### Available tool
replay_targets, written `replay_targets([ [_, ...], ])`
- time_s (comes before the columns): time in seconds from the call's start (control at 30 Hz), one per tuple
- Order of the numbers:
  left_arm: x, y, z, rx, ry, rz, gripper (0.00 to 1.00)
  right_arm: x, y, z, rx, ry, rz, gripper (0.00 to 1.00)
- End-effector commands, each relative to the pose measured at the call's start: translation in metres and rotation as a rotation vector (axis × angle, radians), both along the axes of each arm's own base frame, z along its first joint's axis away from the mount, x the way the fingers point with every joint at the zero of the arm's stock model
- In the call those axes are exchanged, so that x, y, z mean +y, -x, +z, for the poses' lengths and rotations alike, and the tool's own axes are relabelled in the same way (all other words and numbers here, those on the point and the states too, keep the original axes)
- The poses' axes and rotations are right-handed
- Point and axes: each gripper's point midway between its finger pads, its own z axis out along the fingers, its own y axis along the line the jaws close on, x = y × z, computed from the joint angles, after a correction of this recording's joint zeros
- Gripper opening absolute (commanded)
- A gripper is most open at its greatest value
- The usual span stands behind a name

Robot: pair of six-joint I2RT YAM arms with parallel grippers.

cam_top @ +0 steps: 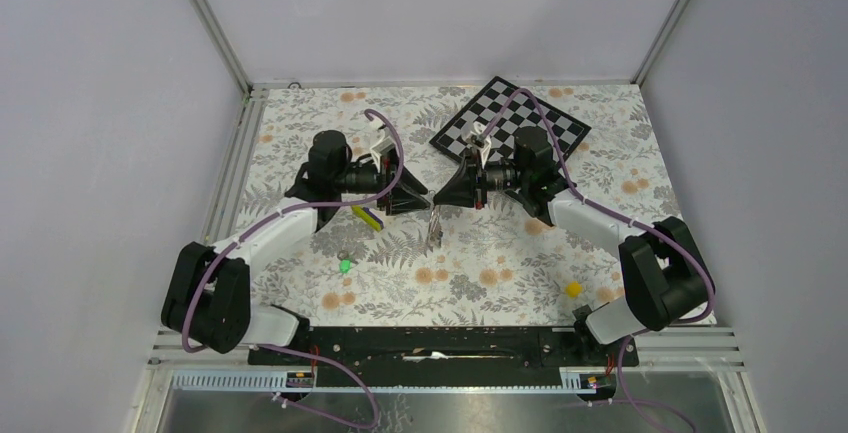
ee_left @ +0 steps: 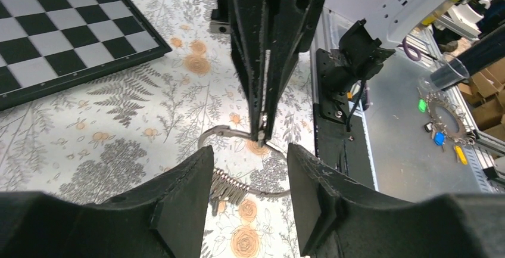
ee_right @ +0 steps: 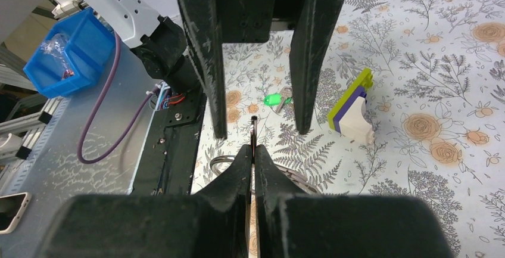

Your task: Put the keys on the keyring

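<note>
Right pincer clamped tight on keyring rim, mid-counter, key bunch apparently threaded; left pincer half open, empty, facing it; green key loose near-left; next: left grips the ring too, fine pinch needed.

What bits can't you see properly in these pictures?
- Top view: the keyring is too small and thin to make out between the left gripper and the right gripper.
- Left wrist view: the keys bunched on the ring show between the left gripper's fingers; their number is unclear.
- Right wrist view: the right gripper's shut fingers cover the ring's lower part.
</note>
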Motion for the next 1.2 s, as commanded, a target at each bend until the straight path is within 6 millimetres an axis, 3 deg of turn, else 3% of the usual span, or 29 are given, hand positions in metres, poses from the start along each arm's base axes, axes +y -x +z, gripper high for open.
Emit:
replay_targets([
  [0.0,-0.0132,0.0040,0.0209,-0.056,0.068,-0.037,0.51,0.0021,-0.0067,0.0270,-0.073,-0.059,-0.012,0.00],
  [0.43,-0.0152,0.0038,0.0230,-0.086,0.086,-0.042,0.37,0.0035,-0.0080,0.0233,-0.054,-0.057,-0.011,0.00],
  [0.73,-0.0153,0.0034,0.0232,-0.084,0.083,-0.048,0.18,0.0034,-0.0078,0.0220,-0.050,-0.054,-0.011,0.00],
  [1.03,-0.0085,-0.0018,0.0258,-0.091,0.085,-0.025,0.19,0.0030,-0.0092,0.0190,-0.047,-0.049,-0.013,0.00],
  [1.17,-0.0088,-0.0013,0.0244,-0.081,0.083,-0.031,0.13,0.0034,-0.0104,0.0178,-0.045,-0.048,-0.016,0.00],
])
